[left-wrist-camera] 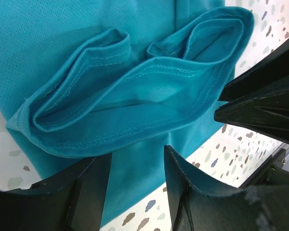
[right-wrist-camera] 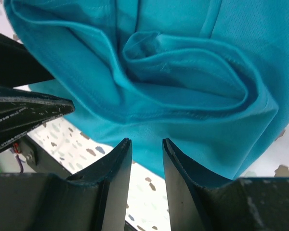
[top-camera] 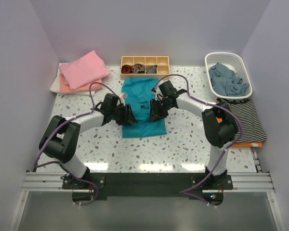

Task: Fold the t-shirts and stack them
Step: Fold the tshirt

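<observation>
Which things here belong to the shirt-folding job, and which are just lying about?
Job in hand:
teal-blue cloth t-shirt, partly folded
folded pink cloth shirt
folded peach cloth shirt
folded white cloth shirt

Lying about:
wooden compartment tray
white plastic basket holding crumpled blue-grey cloth
black-and-white striped cloth

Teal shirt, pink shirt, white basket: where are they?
teal shirt (top-camera: 143, 129), top view, its lower body.
pink shirt (top-camera: 84, 70), top view, middle of fold.
white basket (top-camera: 224, 55), top view, far rim.

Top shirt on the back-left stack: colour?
Top shirt is pink, best seen in the top external view.
</observation>
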You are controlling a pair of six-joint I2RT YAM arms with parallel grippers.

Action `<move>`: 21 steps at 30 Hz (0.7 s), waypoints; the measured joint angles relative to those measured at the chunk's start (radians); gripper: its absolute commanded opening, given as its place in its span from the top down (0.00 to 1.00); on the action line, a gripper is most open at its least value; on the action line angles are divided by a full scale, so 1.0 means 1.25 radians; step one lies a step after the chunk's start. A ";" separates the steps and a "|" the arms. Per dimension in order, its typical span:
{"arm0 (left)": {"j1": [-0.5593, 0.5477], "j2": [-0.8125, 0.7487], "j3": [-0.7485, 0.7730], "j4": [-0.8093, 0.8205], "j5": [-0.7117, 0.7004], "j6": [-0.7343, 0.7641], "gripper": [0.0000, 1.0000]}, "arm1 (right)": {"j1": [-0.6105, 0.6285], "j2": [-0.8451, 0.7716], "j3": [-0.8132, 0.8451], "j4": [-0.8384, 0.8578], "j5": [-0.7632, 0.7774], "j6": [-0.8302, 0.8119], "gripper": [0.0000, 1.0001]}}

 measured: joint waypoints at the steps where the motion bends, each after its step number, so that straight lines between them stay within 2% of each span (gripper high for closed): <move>1: 0.000 0.010 0.003 0.000 0.000 0.002 0.48 | 0.000 0.011 0.008 -0.001 0.002 -0.002 0.65; 9: 0.000 0.083 0.076 0.000 -0.020 0.030 0.48 | 0.000 0.073 0.083 -0.004 0.057 -0.005 0.66; 21: 0.002 0.190 0.176 0.006 -0.091 0.102 0.49 | -0.027 0.182 0.201 -0.040 0.207 -0.029 0.68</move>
